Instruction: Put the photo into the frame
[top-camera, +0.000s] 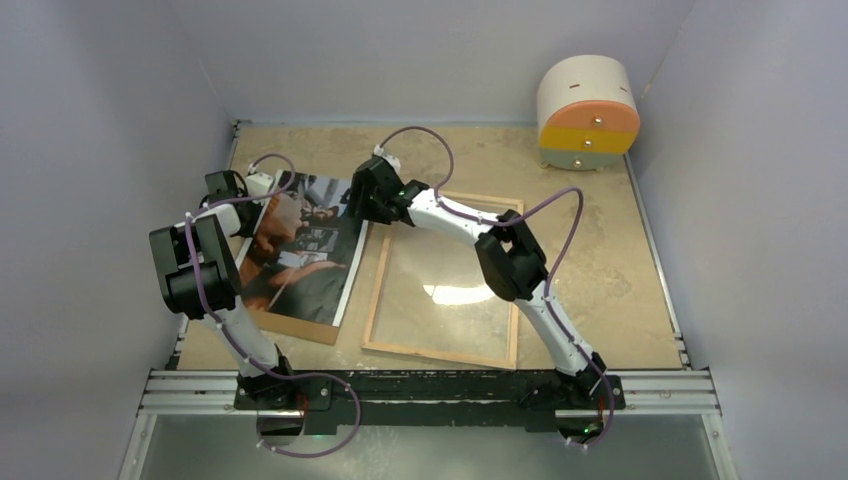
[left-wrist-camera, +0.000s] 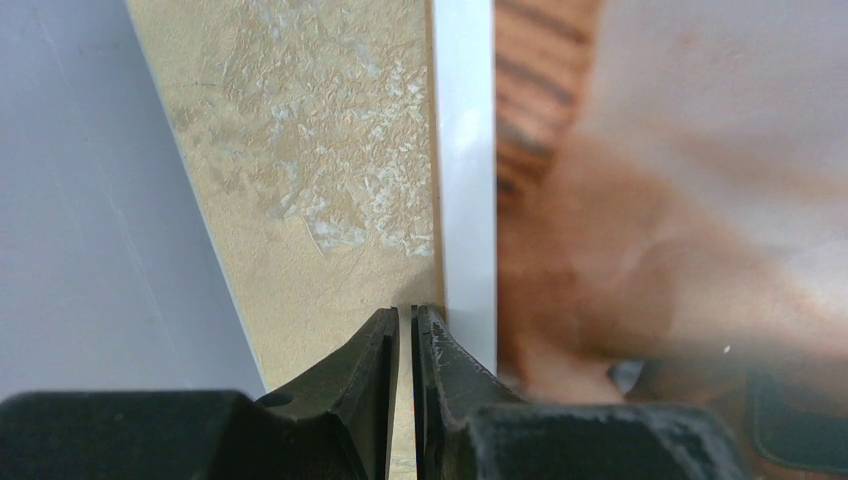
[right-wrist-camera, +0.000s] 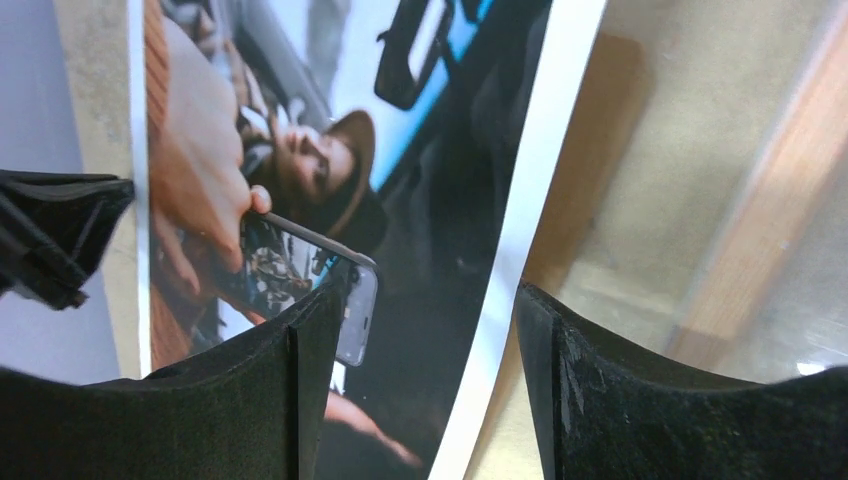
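The photo, a dark print with a white border, lies left of centre on a brown hardboard sheet. The frame lies rear face up to its right, wood-coloured rails around the glass pane. My left gripper is at the photo's left border. In the left wrist view its jaws are shut to a thin slit with nothing seen between them, and the photo's white border runs just right of them. My right gripper is open and straddles the photo's right border. It holds nothing.
A round white container with orange and yellow bands stands at the back right. Grey walls close in the table on the left, back and right. The frame's wooden rail lies right of my right gripper's fingers.
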